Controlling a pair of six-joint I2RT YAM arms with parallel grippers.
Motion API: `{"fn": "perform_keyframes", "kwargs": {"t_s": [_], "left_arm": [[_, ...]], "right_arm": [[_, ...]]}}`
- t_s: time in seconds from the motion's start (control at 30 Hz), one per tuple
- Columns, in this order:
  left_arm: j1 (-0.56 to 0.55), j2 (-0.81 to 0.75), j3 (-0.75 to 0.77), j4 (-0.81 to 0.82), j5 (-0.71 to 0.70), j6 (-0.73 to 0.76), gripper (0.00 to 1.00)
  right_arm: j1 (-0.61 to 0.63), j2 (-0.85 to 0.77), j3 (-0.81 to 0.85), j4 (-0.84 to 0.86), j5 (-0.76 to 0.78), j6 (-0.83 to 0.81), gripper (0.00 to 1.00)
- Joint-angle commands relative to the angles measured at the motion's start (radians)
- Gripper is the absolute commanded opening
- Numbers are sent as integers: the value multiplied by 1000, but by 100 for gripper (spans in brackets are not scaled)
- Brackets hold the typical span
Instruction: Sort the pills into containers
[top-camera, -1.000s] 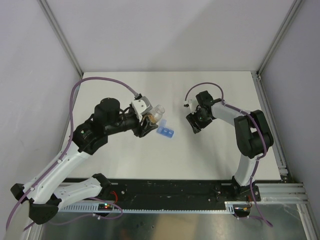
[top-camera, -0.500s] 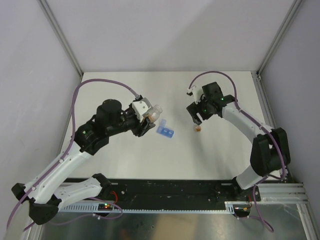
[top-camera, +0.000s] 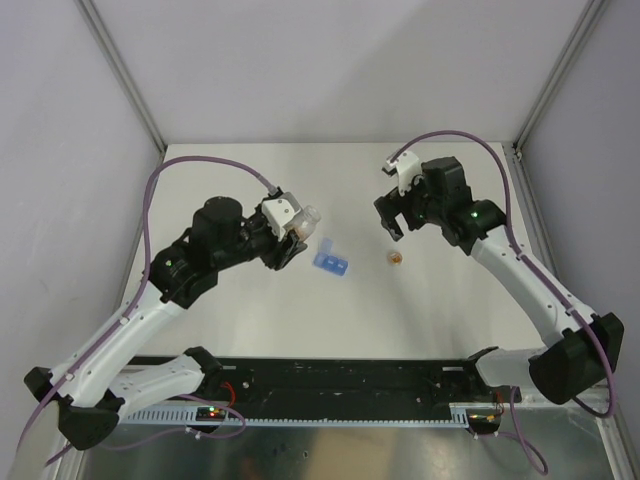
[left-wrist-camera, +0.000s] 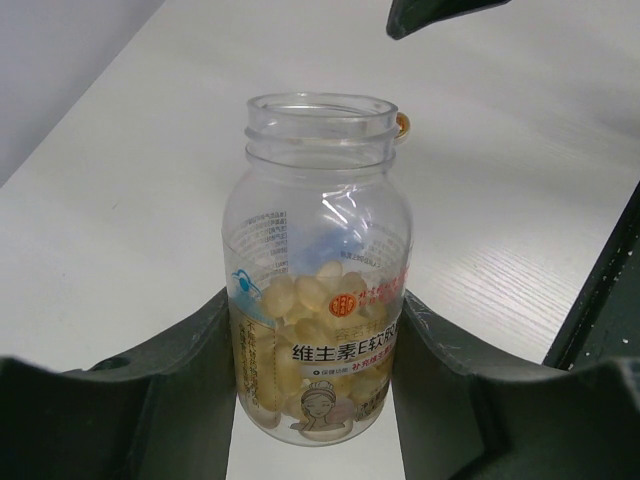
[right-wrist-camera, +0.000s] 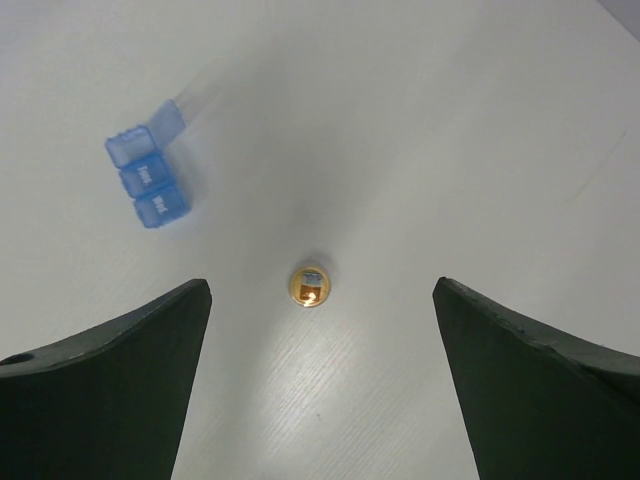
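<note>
My left gripper (top-camera: 290, 240) (left-wrist-camera: 315, 335) is shut on a clear, uncapped pill bottle (top-camera: 308, 222) (left-wrist-camera: 318, 270), roughly half full of pale yellow pills (left-wrist-camera: 310, 340). The bottle's mouth points up and to the back right, not at the light-blue pill box (top-camera: 332, 262) (right-wrist-camera: 148, 180), a short strip of square containers with one clear lid flipped up. One small round amber container or cap lies loose on the table to the right of the box. My right gripper (top-camera: 393, 222) (right-wrist-camera: 321, 290) hangs above that object, open wide, with nothing between its fingers.
The white table (top-camera: 420, 310) is bounded by grey walls on the left, back and right. A black rail (top-camera: 340, 380) with the arm bases runs along the near edge.
My right gripper has opened wide and lifted up and back to the right, leaving the amber container or cap on the table. The left arm and its bottle have moved only slightly.
</note>
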Motion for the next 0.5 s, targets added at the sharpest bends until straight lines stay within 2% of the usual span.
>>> {"fn": "perform_keyframes", "kwargs": {"t_s": [0.0, 0.23, 0.47], "left_arm": [[17, -2, 1, 23, -17, 8, 0], [36, -8, -27, 23, -27, -1, 0], [59, -29, -87, 24, -22, -7, 0]], "right_arm": [[2, -51, 39, 28, -105, 71, 100], [23, -19, 57, -22, -222, 65, 100], [75, 54, 57, -26, -187, 48, 99]]}}
